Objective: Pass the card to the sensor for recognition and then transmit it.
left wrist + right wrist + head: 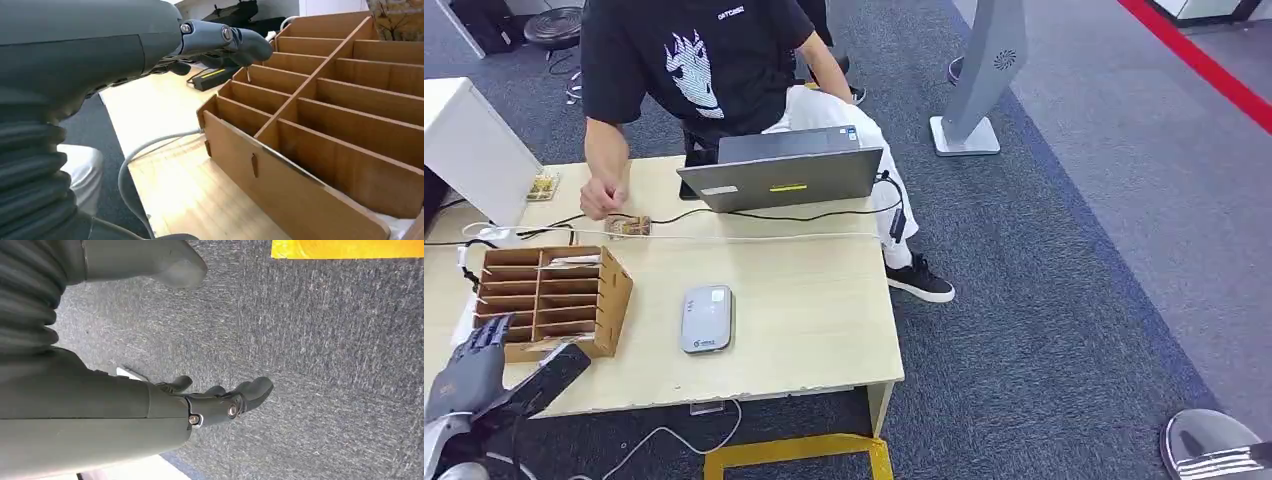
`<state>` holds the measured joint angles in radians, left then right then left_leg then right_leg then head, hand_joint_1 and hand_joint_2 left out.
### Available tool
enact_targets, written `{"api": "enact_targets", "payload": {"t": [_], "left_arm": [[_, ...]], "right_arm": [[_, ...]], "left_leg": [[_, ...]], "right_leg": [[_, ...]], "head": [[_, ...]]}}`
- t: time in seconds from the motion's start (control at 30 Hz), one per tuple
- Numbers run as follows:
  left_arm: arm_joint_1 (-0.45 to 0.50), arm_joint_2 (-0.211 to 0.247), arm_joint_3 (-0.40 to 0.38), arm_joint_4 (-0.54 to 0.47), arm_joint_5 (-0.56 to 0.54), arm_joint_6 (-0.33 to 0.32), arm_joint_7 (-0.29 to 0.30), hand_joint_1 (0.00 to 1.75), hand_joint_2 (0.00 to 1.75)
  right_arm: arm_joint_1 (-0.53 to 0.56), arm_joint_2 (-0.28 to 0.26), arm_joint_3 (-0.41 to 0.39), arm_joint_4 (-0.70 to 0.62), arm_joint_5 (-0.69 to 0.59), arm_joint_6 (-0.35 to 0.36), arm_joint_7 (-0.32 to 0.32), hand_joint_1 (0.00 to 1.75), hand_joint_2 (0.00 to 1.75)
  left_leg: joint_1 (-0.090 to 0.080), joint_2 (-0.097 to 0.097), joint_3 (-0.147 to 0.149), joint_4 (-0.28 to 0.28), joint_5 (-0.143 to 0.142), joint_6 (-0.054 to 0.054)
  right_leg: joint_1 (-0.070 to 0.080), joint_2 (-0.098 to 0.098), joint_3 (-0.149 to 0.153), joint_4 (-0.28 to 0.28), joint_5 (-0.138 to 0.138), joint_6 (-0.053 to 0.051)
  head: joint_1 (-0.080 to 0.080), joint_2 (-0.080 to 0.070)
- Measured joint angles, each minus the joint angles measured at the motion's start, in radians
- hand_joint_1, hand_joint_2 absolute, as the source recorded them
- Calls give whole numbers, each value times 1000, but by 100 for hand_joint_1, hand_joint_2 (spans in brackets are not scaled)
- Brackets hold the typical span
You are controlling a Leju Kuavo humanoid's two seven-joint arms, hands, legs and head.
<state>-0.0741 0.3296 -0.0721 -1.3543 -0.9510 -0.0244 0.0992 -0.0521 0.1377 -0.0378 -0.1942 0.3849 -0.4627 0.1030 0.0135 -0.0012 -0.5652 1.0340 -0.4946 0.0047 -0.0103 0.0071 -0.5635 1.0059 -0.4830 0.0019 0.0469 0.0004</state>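
A wooden slotted organizer (552,296) stands on the left of the light wood table (804,310), with a pale card-like sheet (574,260) in a top slot. A grey card sensor (706,318) lies flat to its right. My left hand (472,368) hovers at the organizer's near left corner, fingers apart and holding nothing; the left wrist view has it (215,42) above the empty slots (320,100). My right hand (215,402) hangs over the grey carpet (325,365), fingers loosely spread and empty.
A person in a black shirt (684,60) sits behind the table, one hand (602,200) on a small object. An open laptop (789,172) with cables, a white box (469,150) and a yellow frame (794,452) under the table edge are nearby.
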Motion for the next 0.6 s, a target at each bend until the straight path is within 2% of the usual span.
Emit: {"api": "enact_targets", "payload": {"t": [0.6], "left_arm": [[0,-29,0,45,-7,25,-29,0,175]], "right_arm": [[0,8,-14,-1,-2,-1,-23,0,175]], "left_leg": [[0,0,0,0,0,0]], "right_leg": [[0,0,0,0,0,0]], "head": [[0,0]]}}
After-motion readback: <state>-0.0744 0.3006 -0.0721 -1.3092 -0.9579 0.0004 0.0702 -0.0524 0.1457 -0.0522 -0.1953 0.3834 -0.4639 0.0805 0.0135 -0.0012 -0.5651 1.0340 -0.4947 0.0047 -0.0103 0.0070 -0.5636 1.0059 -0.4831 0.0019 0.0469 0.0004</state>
